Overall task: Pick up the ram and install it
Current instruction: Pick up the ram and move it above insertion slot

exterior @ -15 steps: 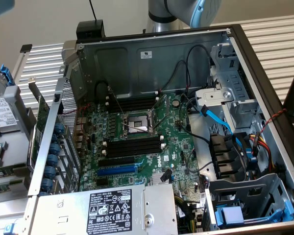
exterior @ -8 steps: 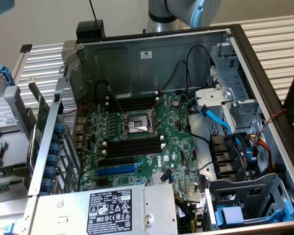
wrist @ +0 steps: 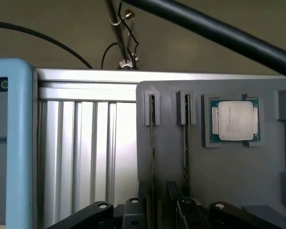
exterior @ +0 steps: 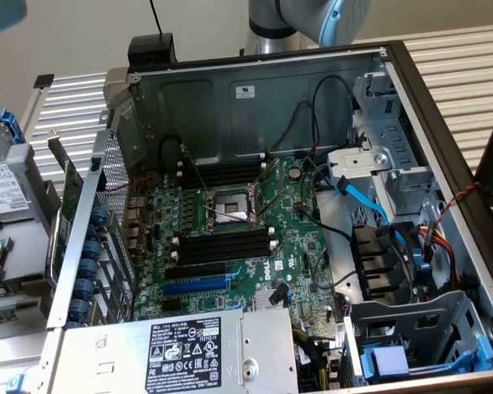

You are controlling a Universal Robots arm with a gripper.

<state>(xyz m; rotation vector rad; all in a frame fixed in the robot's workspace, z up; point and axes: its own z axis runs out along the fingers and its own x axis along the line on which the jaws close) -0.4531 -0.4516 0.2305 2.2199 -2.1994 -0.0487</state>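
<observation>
wrist view: two ram sticks point(wrist: 152, 143), seen edge-on, stand in two clips of one grey holder point(wrist: 257, 181), near the holder's edge that meets the slatted tabletop point(wrist: 86, 152). one processor point(wrist: 233, 121) sits beside them on the holder. the gripper point(wrist: 158, 210) is released, its two black fingers point(wrist: 174, 205) apart, with one stick's edge running down into the gap. exterior view: one open computer case point(exterior: 205, 107) holds one motherboard point(exterior: 300, 246) with two banks of black memory slots point(exterior: 226, 246), one on each side of one socket point(exterior: 230, 205).
</observation>
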